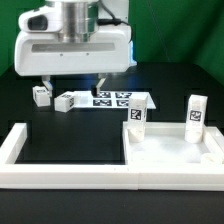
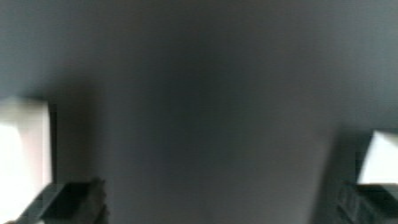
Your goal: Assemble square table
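Note:
The square table's white top (image 1: 168,150) lies at the exterior view's right, inside the corner of the bar frame. Two tagged leg blocks stand upright at its far corners, one (image 1: 137,117) on the left and one (image 1: 195,115) on the right. Two more leg blocks (image 1: 42,96) (image 1: 66,101) lie loose on the black table at the back left. My gripper (image 1: 72,84) hangs just above and behind them, open, with nothing between its fingers. In the wrist view the gripper (image 2: 214,205) shows only dark table between the fingers (image 2: 64,200).
A long white bar frame (image 1: 50,168) runs along the front and up the exterior view's left side. The marker board (image 1: 118,98) lies flat behind the table top. Blurred white shapes (image 2: 18,150) (image 2: 377,160) sit at both edges of the wrist view.

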Controlling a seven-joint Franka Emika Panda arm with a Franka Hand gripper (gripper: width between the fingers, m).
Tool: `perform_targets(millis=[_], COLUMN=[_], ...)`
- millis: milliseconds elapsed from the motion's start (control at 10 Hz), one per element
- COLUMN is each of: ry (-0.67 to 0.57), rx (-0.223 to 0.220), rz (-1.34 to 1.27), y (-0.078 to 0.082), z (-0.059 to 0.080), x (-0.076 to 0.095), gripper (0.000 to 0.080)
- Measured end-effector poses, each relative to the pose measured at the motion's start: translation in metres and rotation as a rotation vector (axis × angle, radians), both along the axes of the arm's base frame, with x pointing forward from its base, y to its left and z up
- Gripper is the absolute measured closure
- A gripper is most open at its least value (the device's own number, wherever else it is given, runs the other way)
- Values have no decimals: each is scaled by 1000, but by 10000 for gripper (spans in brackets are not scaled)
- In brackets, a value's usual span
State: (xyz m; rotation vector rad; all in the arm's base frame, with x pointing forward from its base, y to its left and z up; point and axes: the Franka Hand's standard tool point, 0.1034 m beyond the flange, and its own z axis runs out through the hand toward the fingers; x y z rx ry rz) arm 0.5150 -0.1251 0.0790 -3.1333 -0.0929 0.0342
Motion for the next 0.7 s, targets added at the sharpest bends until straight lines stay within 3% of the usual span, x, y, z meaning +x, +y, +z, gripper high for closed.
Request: perform_targets(millis=[100, 200, 500, 600, 700], ry=[38, 88, 89, 108, 224], rx=[4, 36, 57, 67, 111], rz=[-120, -261, -327, -335, -380], y=[-4, -4, -1, -3, -13], z=[-6, -11, -11, -14, -23], x=[-22, -35, -33, -38, -58], gripper=[151, 151, 151, 151, 151])
